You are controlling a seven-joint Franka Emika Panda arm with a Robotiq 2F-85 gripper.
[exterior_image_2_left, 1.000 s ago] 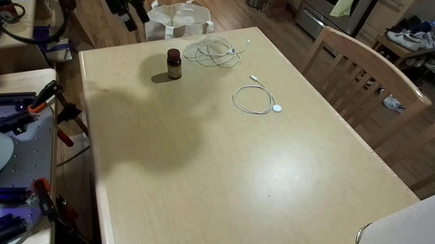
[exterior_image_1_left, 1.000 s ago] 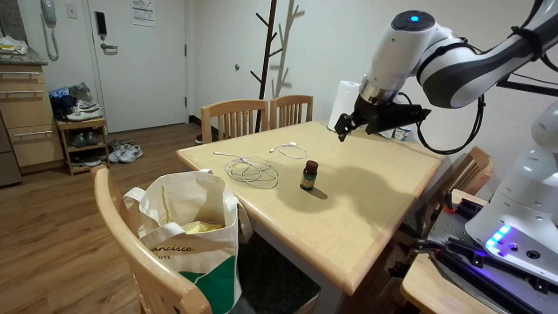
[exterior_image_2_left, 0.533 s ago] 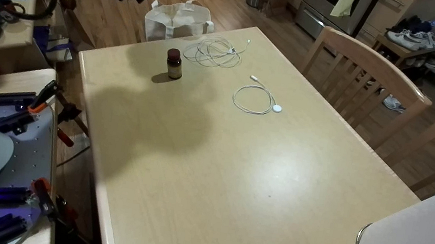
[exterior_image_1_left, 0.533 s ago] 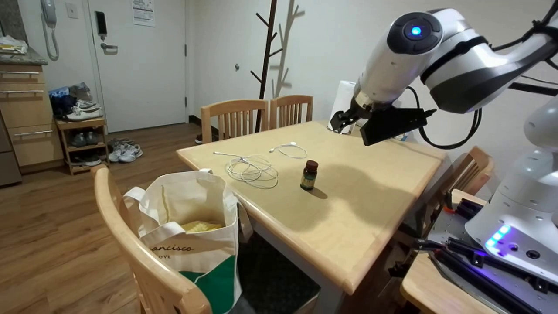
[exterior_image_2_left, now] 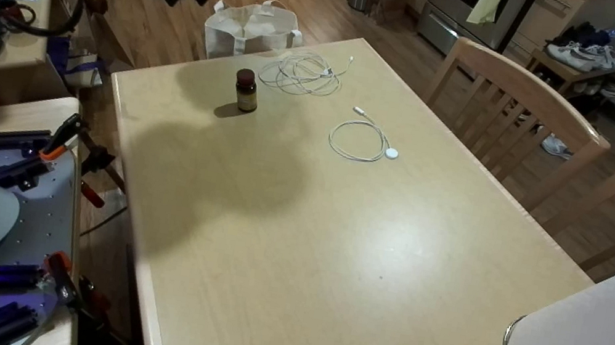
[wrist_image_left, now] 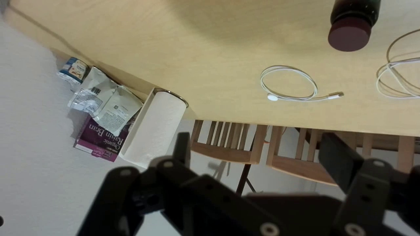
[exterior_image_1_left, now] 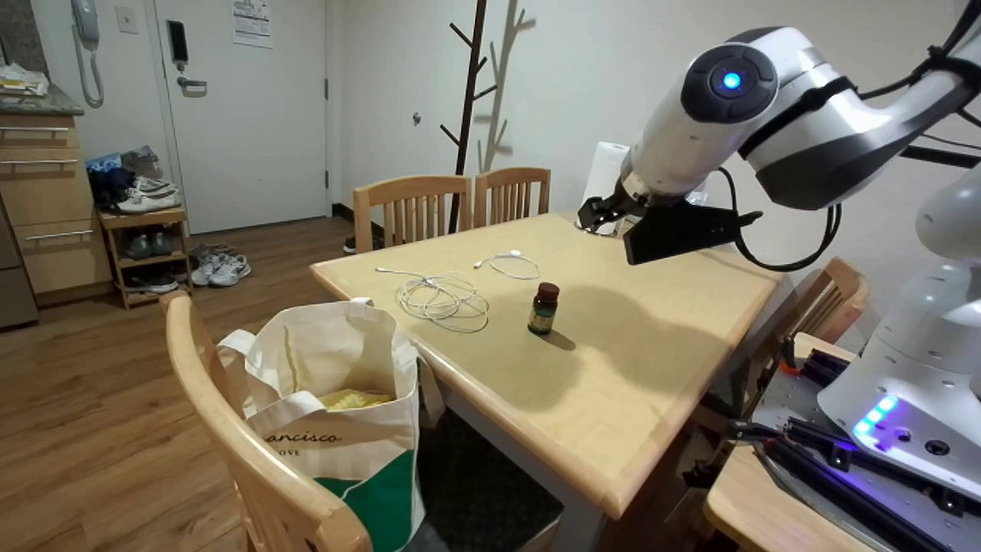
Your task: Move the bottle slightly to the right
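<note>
Status: the 2 fingers (wrist_image_left: pixel 340 161) stand spread wide with nothing between them. The bottle (exterior_image_1_left: pixel 542 309) stands upright on the table (exterior_image_2_left: pixel 325 250), below the fingers, well apart from them and outside their gap. Judged step: approach; no grasp yet made.

Hazard 1, toppling: the fingers are tilted; lowered at this angle, they may strike the cap (wrist_image_left: pixel 349 36) and tip the bottle.

Hazard 2, missed grasp: the bottle lies off the line of the fingers; closing without centring could knock it aside with 1 finger.

Hazard 3, snagging: the coiled cable (exterior_image_1_left: pixel 443 302) lies near the bottle, likewise below the fingers; a low sweep could hook it.

Hazard 4, overshoot: the shift called for is slight; excess travel or late release would place the bottle too far right
</note>
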